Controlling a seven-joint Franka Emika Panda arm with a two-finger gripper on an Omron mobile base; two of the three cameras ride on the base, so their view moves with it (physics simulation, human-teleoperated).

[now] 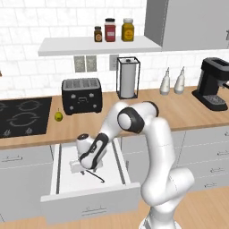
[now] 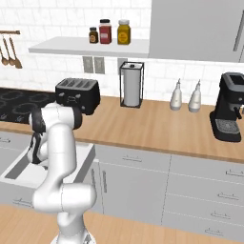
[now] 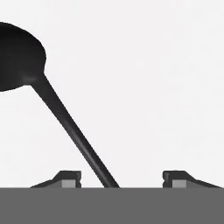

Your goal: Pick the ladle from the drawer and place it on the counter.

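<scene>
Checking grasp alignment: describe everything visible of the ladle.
The ladle is thin, matte black, plastic-looking. In the hand view its round bowl sits upper left and the slender handle runs diagonally down, passing between the open pincer fingertips, nearer the left one; contact cannot be told. In the left base view its hooked handle end lies flat on the white floor of the open drawer, below the hand.

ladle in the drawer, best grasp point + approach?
Grip the ladle on its thin straight handle, mid-length, coming straight down from above. It lies flat on the white floor of the drawer, so only a top approach gets fingers on both sides. The round bowl is too wide. The gripper is open and already straddles the handle, nearer its left finger.
</scene>
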